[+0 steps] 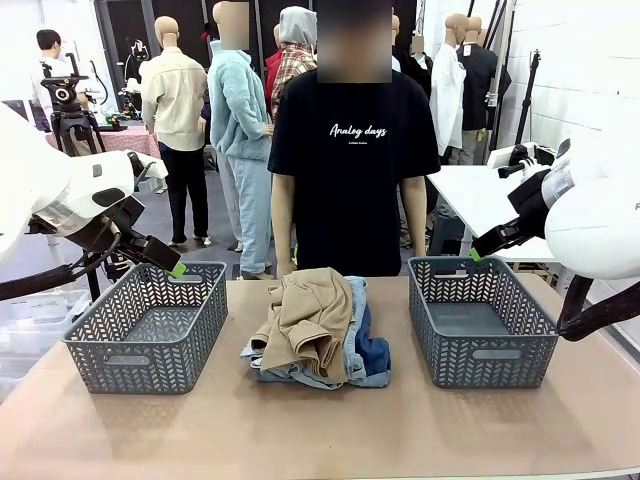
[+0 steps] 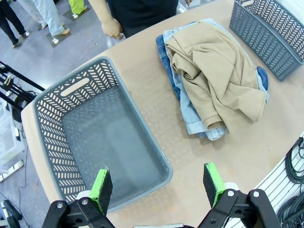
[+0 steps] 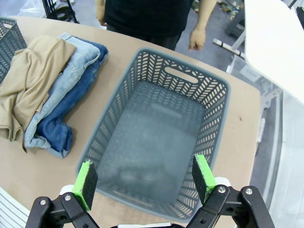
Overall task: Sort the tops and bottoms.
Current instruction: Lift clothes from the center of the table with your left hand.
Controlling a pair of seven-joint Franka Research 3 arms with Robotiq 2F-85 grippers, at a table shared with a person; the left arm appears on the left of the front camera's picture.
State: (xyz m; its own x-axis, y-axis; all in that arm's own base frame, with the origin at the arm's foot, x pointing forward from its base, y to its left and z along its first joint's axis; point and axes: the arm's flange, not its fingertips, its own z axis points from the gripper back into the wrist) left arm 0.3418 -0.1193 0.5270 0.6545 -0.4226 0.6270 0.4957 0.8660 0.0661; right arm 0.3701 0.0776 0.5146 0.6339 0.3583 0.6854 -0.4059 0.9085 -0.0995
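Left wrist view: found tan top (image 2: 218, 71) at one o'clock over denim bottoms (image 2: 187, 110), judged soft, light, best pinched at a bunched fold, with left gripper (image 2: 159, 183) and right gripper (image 3: 145, 175) wide, empty.

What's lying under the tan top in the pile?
Pale blue denim and darker blue denim stick out from under the tan top. Their stacking order, and anything else beneath, is covered.
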